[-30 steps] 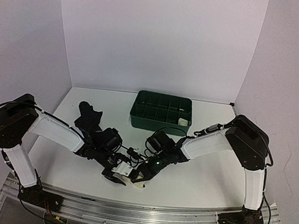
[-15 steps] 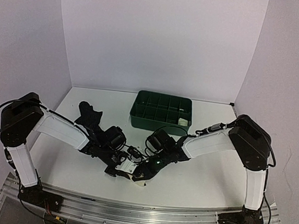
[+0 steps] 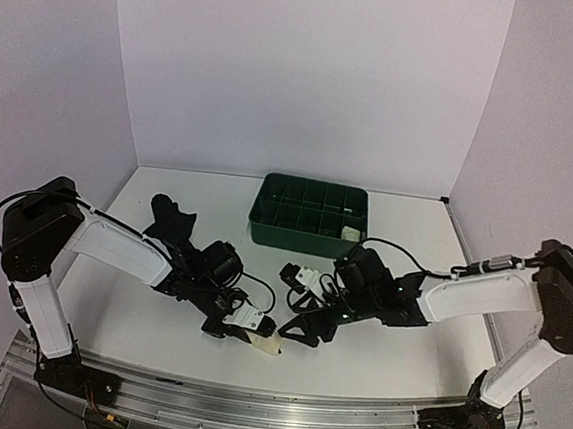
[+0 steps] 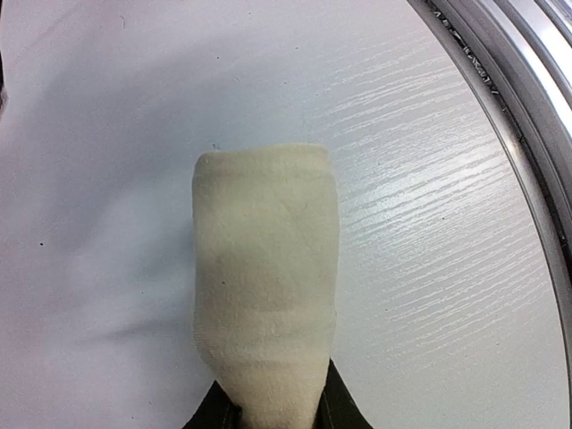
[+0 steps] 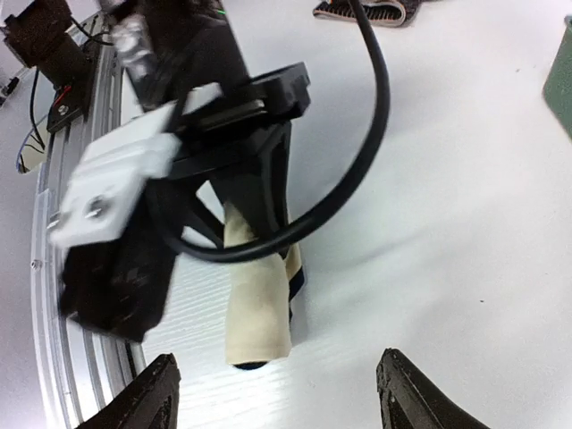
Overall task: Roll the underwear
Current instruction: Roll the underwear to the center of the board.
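A: White wood-grain table (image 3: 395, 355), pale lilac walls on three sides. We note a green plastic compartment tray (image 3: 294, 237) at back centre. A crumpled black cloth garment (image 3: 169, 220) lies back left, well apart from both grippers.

B: Agreed. The piece in hand is the cream-white cloth roll (image 4: 265, 277), low by the front metal rail (image 3: 280, 407). We read the left gripper (image 3: 260, 333) as closed narrowly on one end of it. In the left wrist view the dark fingers (image 4: 213, 413) pinch the base and the rest sticks out free.

A: The right gripper (image 5: 277, 393)?

B: Spread wide, nothing in it. It sits just beside the roll's free end, not touching.

A: Long axis?

B: Straight out from the left jaws, along their reach. The free end aims front-right, at the gap between the right fingertips (image 5: 407, 389).

A: The roll looks finished to us. We judge the right gripper comes back to the roll next; the tray lies behind and to the right of the held roll. The right arm is nearer the tray, but only the left has a grip.

B: One risk we flag: a one-end pinch may let the roll loosen in transit.
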### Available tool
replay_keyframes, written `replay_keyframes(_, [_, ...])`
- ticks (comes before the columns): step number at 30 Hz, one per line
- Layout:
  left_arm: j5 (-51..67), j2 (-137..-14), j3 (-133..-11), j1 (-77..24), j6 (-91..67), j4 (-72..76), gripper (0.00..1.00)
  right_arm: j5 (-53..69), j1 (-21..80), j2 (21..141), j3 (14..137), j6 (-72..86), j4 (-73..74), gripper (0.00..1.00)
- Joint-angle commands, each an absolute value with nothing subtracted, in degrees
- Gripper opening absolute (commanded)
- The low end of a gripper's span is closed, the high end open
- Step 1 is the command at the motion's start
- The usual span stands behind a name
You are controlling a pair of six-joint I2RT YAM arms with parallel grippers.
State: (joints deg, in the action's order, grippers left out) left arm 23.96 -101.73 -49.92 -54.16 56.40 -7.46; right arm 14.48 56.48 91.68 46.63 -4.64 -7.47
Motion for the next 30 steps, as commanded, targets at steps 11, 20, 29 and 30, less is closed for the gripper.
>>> replay_keyframes(11, [28.82,-107.41,-55.38,-51.39,50.92,-19.84,0.00,-22.42,76.81,91.51,36.35,-18.02,-32.32,0.71])
replay_keyframes(20, [30.55,-107.76,-56.08,-51.14,53.41,-22.62,0.00,-19.88,71.76,104.82,36.62,-18.40,-45.61,0.76])
replay_keyframes(29, [31.47,-108.56,-57.34,-51.17,53.73,-23.19,0.00,-12.35,69.23,112.20,39.95,-17.62,-45.59,0.76])
replay_keyframes(30, [31.72,-108.66,-57.65,-51.17,53.53,-23.21,0.00,-10.89,69.25,113.03,40.29,-16.92,-45.32,0.76])
